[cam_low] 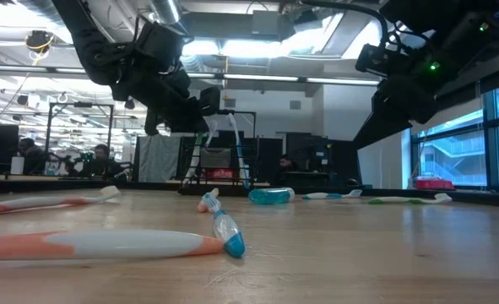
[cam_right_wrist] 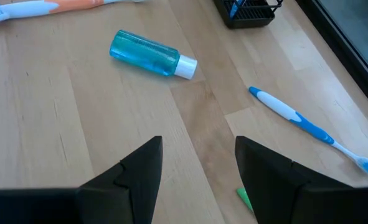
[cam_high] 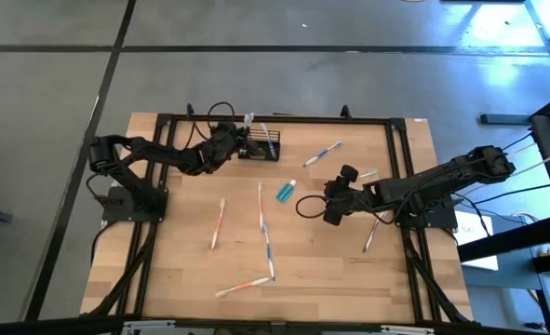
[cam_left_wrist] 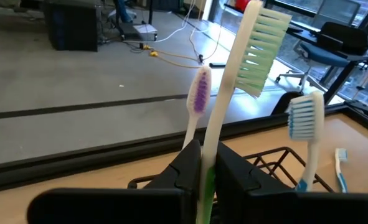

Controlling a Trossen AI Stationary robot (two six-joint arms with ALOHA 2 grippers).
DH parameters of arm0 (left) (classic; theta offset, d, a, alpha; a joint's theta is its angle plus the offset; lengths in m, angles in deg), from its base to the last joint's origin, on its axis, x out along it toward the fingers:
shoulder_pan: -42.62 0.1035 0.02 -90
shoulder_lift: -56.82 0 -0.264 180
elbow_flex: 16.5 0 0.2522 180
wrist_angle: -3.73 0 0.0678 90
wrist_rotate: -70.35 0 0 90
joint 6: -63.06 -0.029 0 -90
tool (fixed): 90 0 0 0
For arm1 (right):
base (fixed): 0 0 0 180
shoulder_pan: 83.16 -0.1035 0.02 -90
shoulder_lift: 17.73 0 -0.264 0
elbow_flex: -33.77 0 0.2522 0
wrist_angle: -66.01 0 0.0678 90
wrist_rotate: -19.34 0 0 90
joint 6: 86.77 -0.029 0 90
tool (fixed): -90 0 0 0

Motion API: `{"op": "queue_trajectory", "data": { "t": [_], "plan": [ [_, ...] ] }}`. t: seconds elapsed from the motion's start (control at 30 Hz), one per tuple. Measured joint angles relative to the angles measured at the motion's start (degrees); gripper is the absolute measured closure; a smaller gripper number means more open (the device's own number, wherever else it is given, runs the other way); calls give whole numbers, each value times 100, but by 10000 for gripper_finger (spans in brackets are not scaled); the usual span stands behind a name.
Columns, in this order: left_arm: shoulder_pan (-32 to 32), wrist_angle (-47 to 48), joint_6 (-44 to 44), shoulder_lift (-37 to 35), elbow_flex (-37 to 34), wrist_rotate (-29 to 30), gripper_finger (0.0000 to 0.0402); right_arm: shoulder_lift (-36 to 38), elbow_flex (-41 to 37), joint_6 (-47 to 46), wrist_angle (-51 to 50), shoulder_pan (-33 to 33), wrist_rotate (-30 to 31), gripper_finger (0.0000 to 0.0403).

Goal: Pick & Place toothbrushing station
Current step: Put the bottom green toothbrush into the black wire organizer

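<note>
The left gripper, pinched tight on a white-and-green toothbrush, holds it upright over the black wire-mesh basket in the frame's upper middle so it can drop in, while the right gripper waits partly open and empty near the teal tube.

Bright overhead ceiling lights, window glare in low view, soft shadows, blurred foreground toothbrush

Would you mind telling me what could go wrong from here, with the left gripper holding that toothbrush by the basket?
1. The left gripper is shut on the green-bristled toothbrush, right beside the purple toothbrush and the blue one standing in the basket; lowering it could knock them.
2. The small basket might shift or tip if bumped.
3. The open right gripper hovers near the teal bottle, which could roll if nudged.
</note>
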Motion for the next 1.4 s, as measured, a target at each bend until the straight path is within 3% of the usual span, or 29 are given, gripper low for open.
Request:
{"op": "queue_trajectory", "data": {
  "t": [0.37,0.53,1.03,1.4],
  "plan": [
    [4,108,-32,-7,13,7,372,0,0,-15,0,0,0,198],
    [3,168,-412,-7,12,2,358,0,0,-15,0,-2,0,198],
    [48,168,-428,2,-2,-2,316,0,0,-13,0,-1,0,198],
    [33,148,-833,-116,-2,-9,249,0,0,-10,3,-4,-289,198]
  ]
}}
